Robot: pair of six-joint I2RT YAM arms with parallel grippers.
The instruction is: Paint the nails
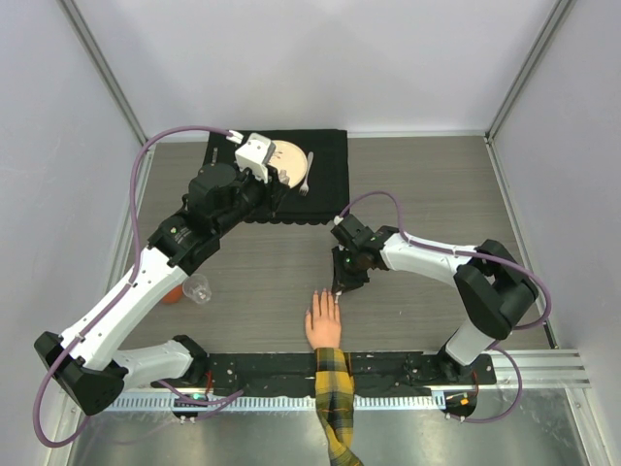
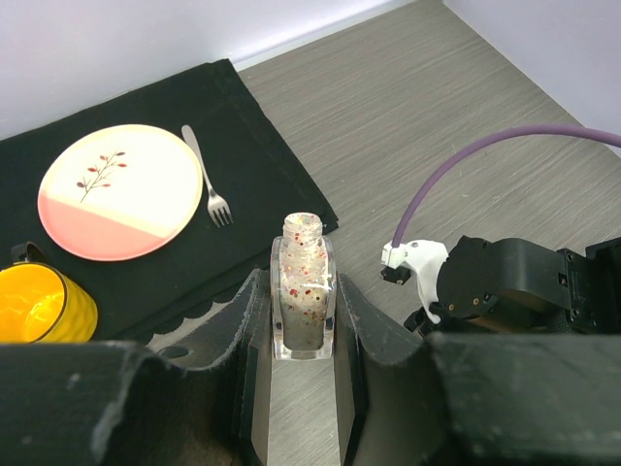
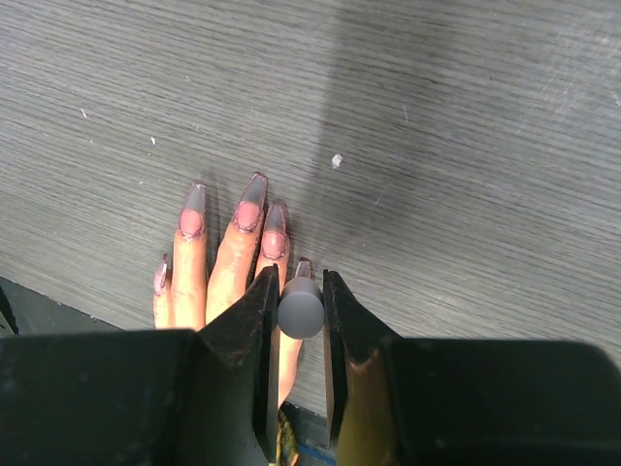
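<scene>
**Progress.** The task is under way and is not shown complete. The long, pointed, pinkish nails [image 3: 250, 202] of the flesh-coloured hand [image 1: 323, 325] carry pink near their bases and look greyish and translucent toward the tips. Whether any coat is fresh cannot be told. The hand lies palm down at the middle of the tabletop's near edge, with the nails pointing toward the far edge. No nail can be certified as finished, so most of the painting is judged outstanding.

**Right gripper** [image 3: 300, 279]. It is narrow and clamped on a small round grey cap [image 3: 301, 309], seen end-on and presumably the brush handle. The brush itself is hidden beneath. The cap hangs just over the nail of the outermost finger on the right of the wrist view. Contact cannot be confirmed.

**Left gripper** [image 2: 301, 291]. It is closed on a small clear glass bottle [image 2: 302, 254] of speckled polish, which is uncapped and upright. The bottle is held above the tabletop near the black cloth mat [image 2: 272, 175] at the far edge.
</scene>
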